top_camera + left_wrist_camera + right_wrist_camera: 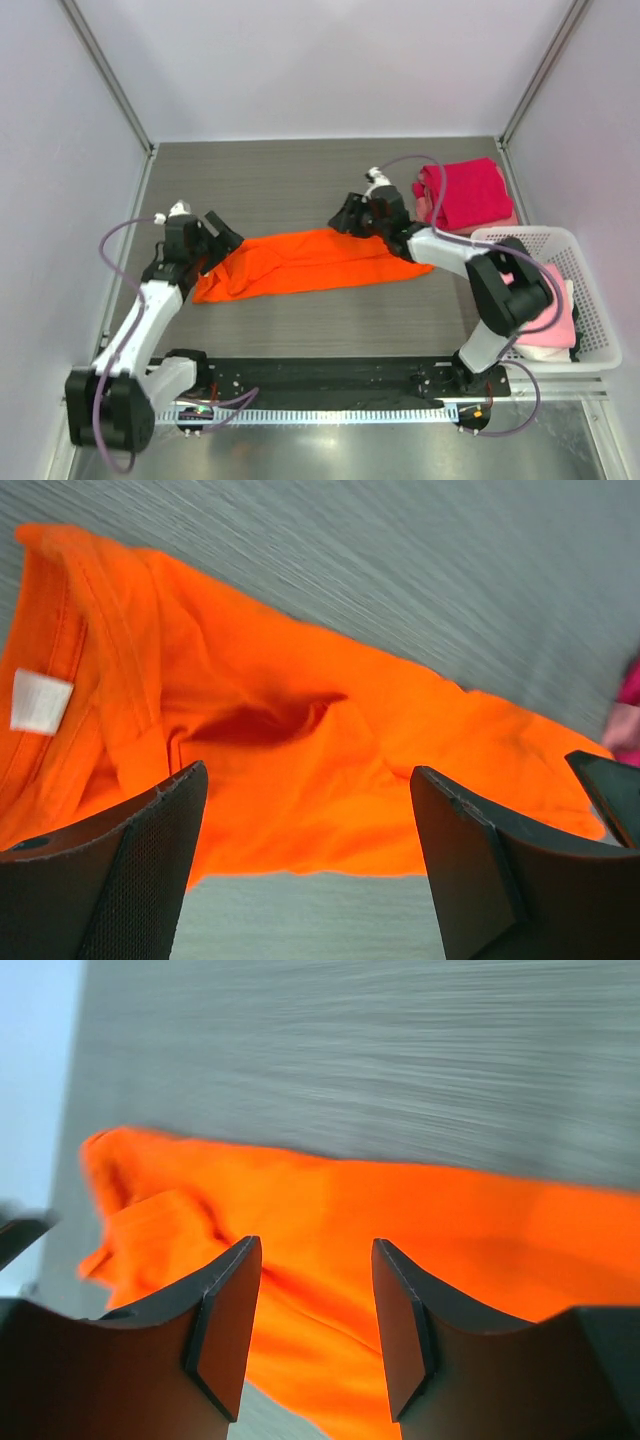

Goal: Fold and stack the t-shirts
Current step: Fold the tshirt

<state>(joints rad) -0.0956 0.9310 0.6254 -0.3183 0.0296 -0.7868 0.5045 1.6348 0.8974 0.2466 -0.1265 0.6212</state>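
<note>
I have both grippers standing over the orange t-shirt (310, 260), which lies on the table (270, 190) as a long narrow band running from the left fingers to well past the right ones. The left gripper (222, 232) hangs with its fingers spread wide and nothing between them. In its wrist view the cloth lies flat beneath and just beyond the fingertips, and the white neck label (40, 700) sits out past the left finger (150, 840), so this is the collar end. The right gripper (350, 215) is also parted and pinches nothing, with the middle of the band below its fingers. I judge the band to be a lengthwise fold laid down. The crosswise fold is not yet done. The magenta-red t-shirt (465, 192) lies folded well beyond the right fingers at the far right of the table, probably the start of the stack. Pale pink shirts (550, 320) wait in the white basket (590, 300).
</note>
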